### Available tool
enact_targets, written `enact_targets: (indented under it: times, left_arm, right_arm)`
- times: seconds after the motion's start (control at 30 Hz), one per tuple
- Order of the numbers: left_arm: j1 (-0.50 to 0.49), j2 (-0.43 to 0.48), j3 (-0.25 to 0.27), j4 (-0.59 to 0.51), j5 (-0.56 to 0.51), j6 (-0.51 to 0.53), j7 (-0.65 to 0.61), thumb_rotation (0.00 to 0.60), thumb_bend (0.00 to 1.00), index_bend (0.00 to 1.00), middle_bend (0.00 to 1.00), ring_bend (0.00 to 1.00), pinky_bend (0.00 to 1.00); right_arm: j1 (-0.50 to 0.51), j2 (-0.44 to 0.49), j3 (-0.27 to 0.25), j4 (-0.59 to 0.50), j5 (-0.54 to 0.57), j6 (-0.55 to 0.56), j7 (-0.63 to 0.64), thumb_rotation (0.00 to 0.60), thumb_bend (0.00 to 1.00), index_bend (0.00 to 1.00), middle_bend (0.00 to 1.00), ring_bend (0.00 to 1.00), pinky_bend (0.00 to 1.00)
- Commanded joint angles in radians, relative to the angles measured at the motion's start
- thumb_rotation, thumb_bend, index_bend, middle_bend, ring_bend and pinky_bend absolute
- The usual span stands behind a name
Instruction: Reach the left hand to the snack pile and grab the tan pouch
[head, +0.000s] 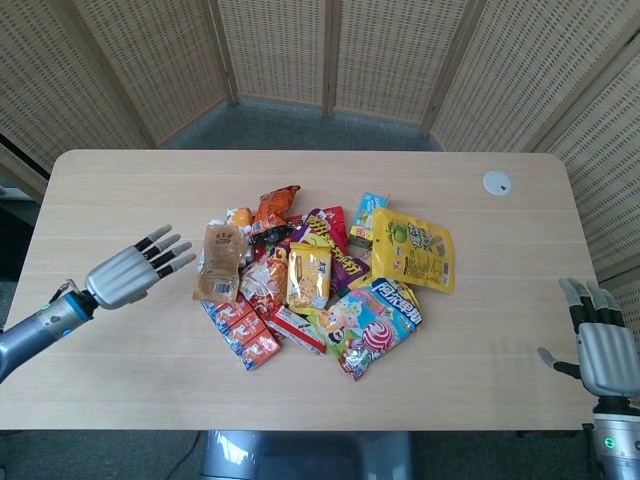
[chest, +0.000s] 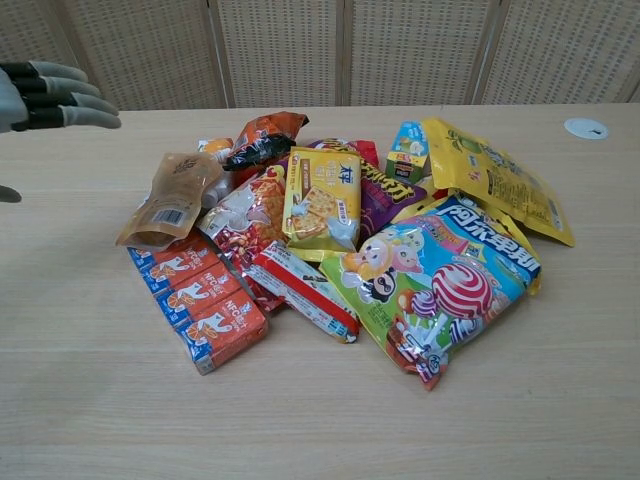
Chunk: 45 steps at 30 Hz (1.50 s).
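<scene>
The tan pouch (head: 220, 262) (chest: 170, 198) lies at the left edge of the snack pile, label up, partly over a row of red boxes (head: 241, 330). My left hand (head: 135, 270) (chest: 45, 95) hovers over the table just left of the pouch, fingers spread and stretched toward it, holding nothing. A short gap separates the fingertips from the pouch. My right hand (head: 605, 350) stays off the table's right front corner, fingers apart and empty; the chest view does not show it.
The pile holds a yellow cracker pack (head: 309, 276), a large lollipop bag (head: 370, 322), a yellow bag (head: 414, 249), a purple pack (head: 332, 240) and an orange bag (head: 276, 203). A white disc (head: 496, 182) sits at the back right.
</scene>
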Motion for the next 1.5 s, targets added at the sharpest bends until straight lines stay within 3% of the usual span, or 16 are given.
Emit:
enact_targets:
  times: [0.03, 0.67, 0.97, 1.07, 1.17, 1.3, 1.4, 1.5]
  left_arm:
    - [-0.066, -0.063, 0.018, 0.053, -0.003, -0.073, 0.015, 0.6, 0.0, 0.0, 0.0, 0.0, 0.0]
    - [-0.197, -0.231, 0.07, 0.134, -0.089, -0.294, 0.147, 0.6, 0.0, 0.0, 0.0, 0.0, 0.0]
    - [-0.217, -0.286, 0.064, 0.136, -0.14, -0.325, 0.211, 0.6, 0.0, 0.01, 0.0, 0.0, 0.0]
    - [-0.215, -0.305, 0.056, 0.142, -0.158, -0.31, 0.226, 0.6, 0.0, 0.09, 0.0, 0.0, 0.0]
    - [-0.213, -0.326, 0.055, 0.164, -0.162, -0.278, 0.243, 0.6, 0.0, 0.33, 0.18, 0.09, 0.09]
    - [-0.207, -0.364, 0.057, 0.207, -0.165, -0.239, 0.28, 0.6, 0.0, 0.6, 0.48, 0.38, 0.31]
    - [-0.2, -0.393, 0.064, 0.246, -0.161, -0.206, 0.307, 0.6, 0.0, 0.75, 0.66, 0.57, 0.46]
    - [-0.192, -0.416, 0.064, 0.279, -0.163, -0.163, 0.316, 0.6, 0.0, 0.81, 0.82, 0.73, 0.58]
  right_arm:
    - [0.0, 0.002, 0.004, 0.002, 0.006, 0.0, 0.005, 0.6, 0.0, 0.0, 0.0, 0.0, 0.0]
    - [-0.004, 0.017, 0.019, 0.004, 0.031, 0.002, 0.035, 0.6, 0.0, 0.0, 0.0, 0.0, 0.0]
    - [-0.003, 0.018, 0.017, 0.001, 0.028, 0.001, 0.035, 0.6, 0.0, 0.0, 0.0, 0.0, 0.0]
    - [-0.004, 0.02, 0.017, 0.0, 0.029, 0.0, 0.039, 0.6, 0.0, 0.0, 0.0, 0.0, 0.0]
    - [-0.004, 0.022, 0.017, 0.0, 0.028, 0.001, 0.039, 0.6, 0.0, 0.0, 0.0, 0.0, 0.0]
    - [-0.005, 0.023, 0.014, -0.004, 0.02, 0.005, 0.035, 0.6, 0.0, 0.0, 0.0, 0.0, 0.0]
    - [-0.006, 0.025, 0.012, -0.009, 0.012, 0.01, 0.035, 0.6, 0.0, 0.0, 0.0, 0.0, 0.0]
    - [-0.008, 0.028, 0.009, -0.013, 0.005, 0.015, 0.037, 0.6, 0.0, 0.0, 0.0, 0.0, 0.0]
